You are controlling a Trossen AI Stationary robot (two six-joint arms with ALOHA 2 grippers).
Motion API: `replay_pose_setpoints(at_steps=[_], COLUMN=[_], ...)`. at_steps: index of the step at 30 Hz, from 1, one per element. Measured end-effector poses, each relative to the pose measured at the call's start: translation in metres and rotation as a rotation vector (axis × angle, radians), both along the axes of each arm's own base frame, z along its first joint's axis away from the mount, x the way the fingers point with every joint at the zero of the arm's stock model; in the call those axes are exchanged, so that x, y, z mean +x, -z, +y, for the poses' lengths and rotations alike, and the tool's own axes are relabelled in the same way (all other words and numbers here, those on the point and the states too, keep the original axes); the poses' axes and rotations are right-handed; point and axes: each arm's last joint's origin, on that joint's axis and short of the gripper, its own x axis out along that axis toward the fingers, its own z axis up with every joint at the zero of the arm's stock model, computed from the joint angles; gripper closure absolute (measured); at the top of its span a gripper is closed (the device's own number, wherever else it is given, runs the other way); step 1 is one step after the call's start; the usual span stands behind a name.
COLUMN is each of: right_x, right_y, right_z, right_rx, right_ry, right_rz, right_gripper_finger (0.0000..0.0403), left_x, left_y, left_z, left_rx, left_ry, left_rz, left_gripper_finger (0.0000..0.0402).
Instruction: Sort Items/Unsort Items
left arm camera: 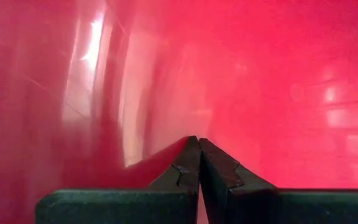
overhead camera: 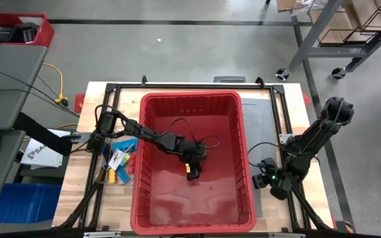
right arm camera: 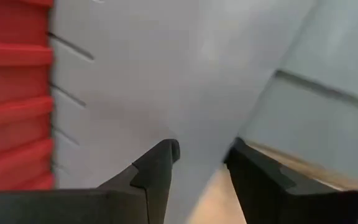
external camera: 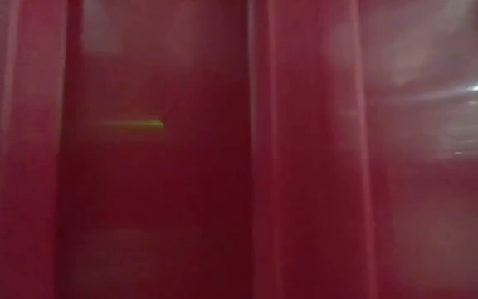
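The left gripper (left arm camera: 199,163) reaches into the red bin (overhead camera: 192,102) toward the middle of its floor, jaws pressed together tip to tip with nothing between them; only the bin's red plastic fills its wrist view. At about three o'clock from the bin, just outside its wall, the right gripper (right arm camera: 201,162) hangs low over the table's grey mat (right arm camera: 185,74), jaws parted by a moderate gap, gripping nothing and touching nothing. The items (overhead camera: 116,162), small blue and yellow pieces among them, lie clustered at nine o'clock, just beside the bin's outer wall.
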Motion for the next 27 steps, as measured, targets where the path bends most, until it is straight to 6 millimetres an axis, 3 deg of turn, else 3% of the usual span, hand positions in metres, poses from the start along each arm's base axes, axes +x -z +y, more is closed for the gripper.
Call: replay_pose_setpoints(at_steps=[10,17,27], right_x=[0.007,0.012,0.020], right_y=[-0.004,-0.012,0.007], right_z=[0.005,0.011,0.019], right_rx=[0.046,0.003,-0.030], right_ry=[0.089,0.156,0.132], right_rz=[-0.170,-0.433,-0.422], right_gripper_finger=[0.0251,0.0268,0.0304], left_x=[0.000,0.001,0.006], left_y=[0.004,0.003,0.006], left_z=[-0.005,-0.006,-0.001], left_rx=[0.009,0.000,-0.017], left_ry=[0.033,0.062,0.055], left_rz=[-0.003,-0.020,-0.064], left_gripper_finger=[0.0402,0.0402,0.0402])
